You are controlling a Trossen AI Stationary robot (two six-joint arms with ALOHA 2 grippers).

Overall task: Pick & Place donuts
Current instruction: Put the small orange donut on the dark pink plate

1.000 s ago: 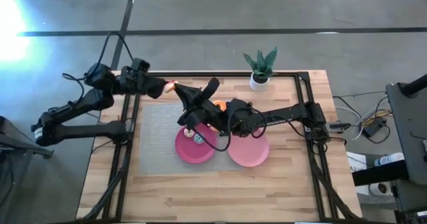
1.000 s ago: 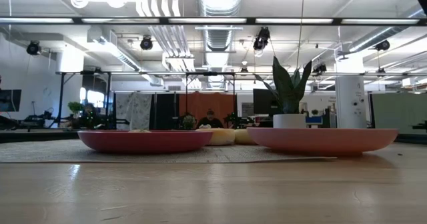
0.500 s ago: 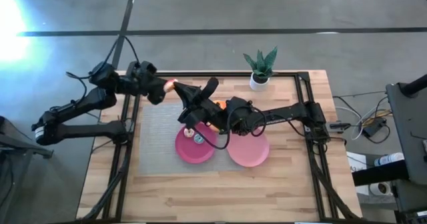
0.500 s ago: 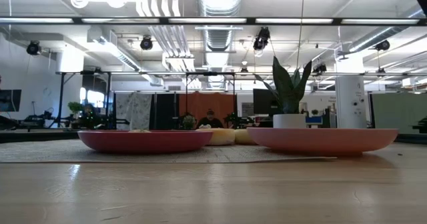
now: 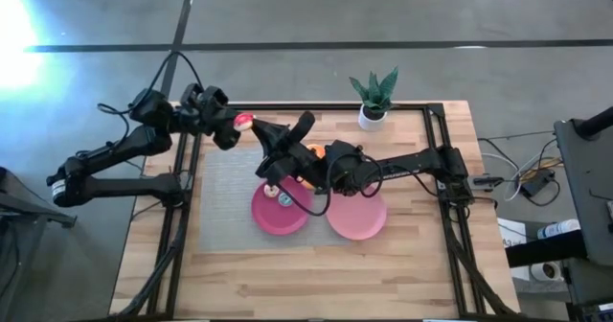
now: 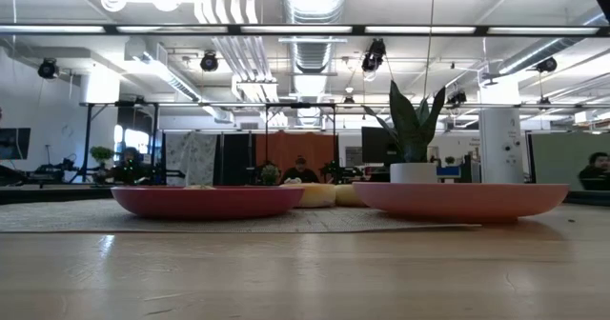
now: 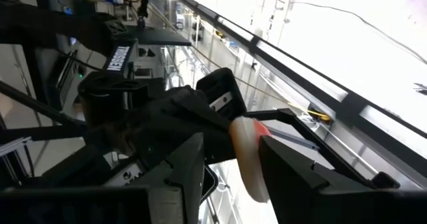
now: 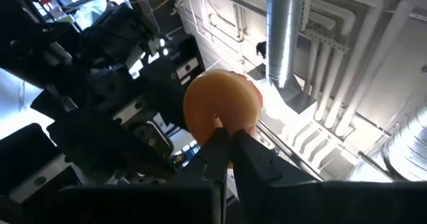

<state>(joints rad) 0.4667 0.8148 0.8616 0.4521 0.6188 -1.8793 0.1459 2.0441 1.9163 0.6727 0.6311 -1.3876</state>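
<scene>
One red-iced donut (image 5: 244, 122) aloft above the table's (image 5: 287, 274) far left edge, pinched tight by right gripper (image 8: 227, 141); left gripper (image 7: 230, 144) parted loosely around it. Risk of dropping through release before any firm left-side pinch.

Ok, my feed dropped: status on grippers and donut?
Right gripper shut on red-iced donut, aloft near the table's far-left corner. Left gripper open, fingers either side of it. Nothing in the way.
</scene>
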